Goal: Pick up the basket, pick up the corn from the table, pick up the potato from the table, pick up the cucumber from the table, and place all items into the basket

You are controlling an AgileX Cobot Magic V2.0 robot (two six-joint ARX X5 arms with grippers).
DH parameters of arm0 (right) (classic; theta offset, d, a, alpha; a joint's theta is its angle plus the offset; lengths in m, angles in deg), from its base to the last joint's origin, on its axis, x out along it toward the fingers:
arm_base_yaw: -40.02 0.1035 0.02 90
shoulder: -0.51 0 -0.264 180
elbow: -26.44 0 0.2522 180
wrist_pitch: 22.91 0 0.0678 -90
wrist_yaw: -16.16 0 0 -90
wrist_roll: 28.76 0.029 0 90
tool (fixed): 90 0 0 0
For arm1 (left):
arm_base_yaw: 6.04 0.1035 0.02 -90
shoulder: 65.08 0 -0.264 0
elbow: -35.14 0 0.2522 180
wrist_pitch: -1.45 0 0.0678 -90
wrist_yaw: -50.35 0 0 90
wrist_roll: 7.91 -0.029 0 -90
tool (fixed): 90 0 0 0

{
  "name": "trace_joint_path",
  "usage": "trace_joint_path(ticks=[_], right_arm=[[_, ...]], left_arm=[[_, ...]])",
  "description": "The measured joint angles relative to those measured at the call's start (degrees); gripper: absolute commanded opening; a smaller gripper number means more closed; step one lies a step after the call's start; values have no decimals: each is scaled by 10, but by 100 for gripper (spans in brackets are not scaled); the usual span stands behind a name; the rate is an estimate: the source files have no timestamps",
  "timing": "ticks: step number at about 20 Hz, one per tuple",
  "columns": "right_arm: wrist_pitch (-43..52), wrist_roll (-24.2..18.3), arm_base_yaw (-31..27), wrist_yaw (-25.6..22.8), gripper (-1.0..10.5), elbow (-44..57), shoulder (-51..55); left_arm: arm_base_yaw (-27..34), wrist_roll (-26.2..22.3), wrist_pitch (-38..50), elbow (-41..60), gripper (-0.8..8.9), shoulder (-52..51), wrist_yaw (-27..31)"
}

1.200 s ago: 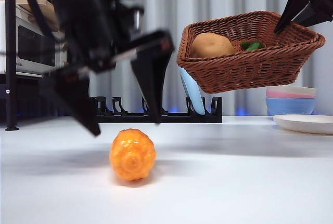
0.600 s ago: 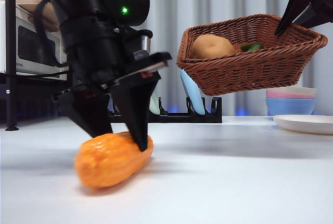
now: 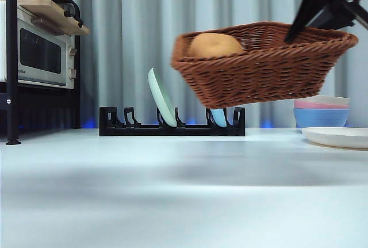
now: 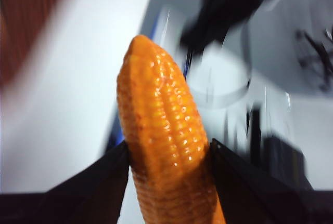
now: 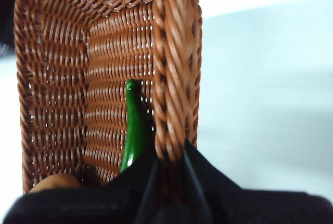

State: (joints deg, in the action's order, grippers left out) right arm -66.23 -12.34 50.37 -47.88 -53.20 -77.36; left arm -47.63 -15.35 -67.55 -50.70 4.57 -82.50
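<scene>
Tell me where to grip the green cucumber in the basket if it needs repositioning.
Judging by the right wrist view, the glossy green cucumber lies lengthwise along the reddish-brown woven wicker basket wall gripped by the right gripper. Take its mid-body from above, jaws across its narrow width, entering from the open interior side, since the wall blocks the other.

I see the reddish-brown woven wicker basket [image 3: 267, 64] hanging in the air above the plain white tabletop [image 3: 184, 190], tilted, its braided rim pinched by my right hand [image 5: 169, 169]. Inside it the smooth tan potato [image 3: 214, 45] sits at one end, and the glossy dark green cucumber [image 5: 134, 125] lies along the wall beside that pinched rim. My left hand [image 4: 169, 154] clamps the bumpy orange-yellow corn cob [image 4: 164, 146] near its base, tip pointing away.
</scene>
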Motion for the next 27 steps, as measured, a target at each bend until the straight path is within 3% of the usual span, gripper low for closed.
trace_joint_path(ticks=[1,3,5,7,9,14,15,16,17,23,27], right_arm=[[0,-2,17,0,-12,0,0],[0,-4,51,0,-12,0,0],[0,-4,85,-11,-12,0,0],[0,-4,114,-36,-12,0,0],[0,-4,129,-40,-12,0,0],[0,1,141,-41,-12,0,0],[0,3,141,-41,-12,0,0],[0,4,141,-41,-12,0,0],[0,6,141,-41,-12,0,0],[0,13,141,-41,-12,0,0],[27,41,131,-41,-12,0,-8]], left_arm=[[0,12,41,-25,-8,-21,13],[0,62,138,-68,-8,-38,92],[-1,107,217,-80,-8,-35,224],[-1,127,228,-80,-8,-16,354],[0,133,218,-78,-8,12,419],[7,133,200,-77,35,93,440],[7,133,197,-77,159,108,440],[7,133,193,-77,380,126,440],[7,133,191,-77,524,139,440],[7,133,206,-77,536,140,444],[7,134,193,-112,536,127,455]])
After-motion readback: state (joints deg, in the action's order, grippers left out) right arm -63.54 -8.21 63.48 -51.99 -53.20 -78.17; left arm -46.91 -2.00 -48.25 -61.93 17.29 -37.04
